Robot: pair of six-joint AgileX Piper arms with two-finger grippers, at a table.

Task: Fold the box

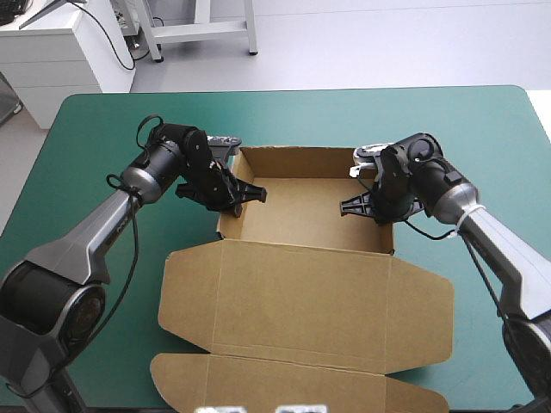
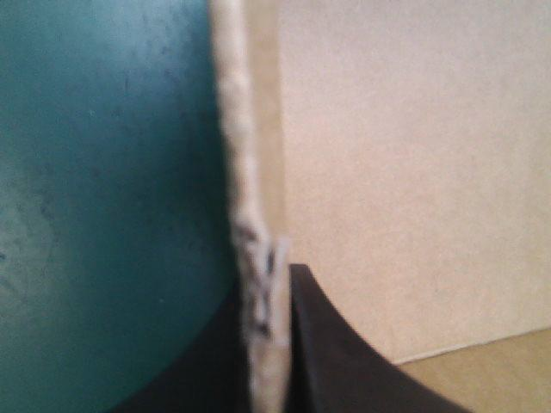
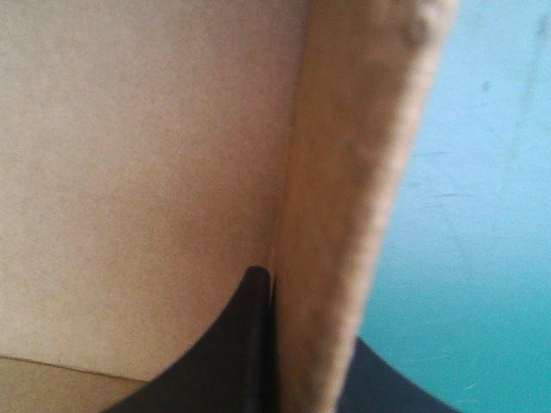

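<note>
Teal-green cover [image 1: 103,120] under brown box [image 1: 301,284]

box [image 1: 301,292]: brown board, matt, finely fibrous; its cut edge rough, pale
cover [image 1: 103,129]: teal-green, matt, faintly scuffed beside the box
fingers [image 2: 336,353]: black, smooth, dull plastic look

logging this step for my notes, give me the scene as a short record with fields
box: brown, open tray, walls raised
lid: flat on the table, on the tray's near side
left gripper: shut on the left wall, one finger inside, one outside
right gripper: shut on the right wall, same way
table: teal-green cover, box near the middle
</note>
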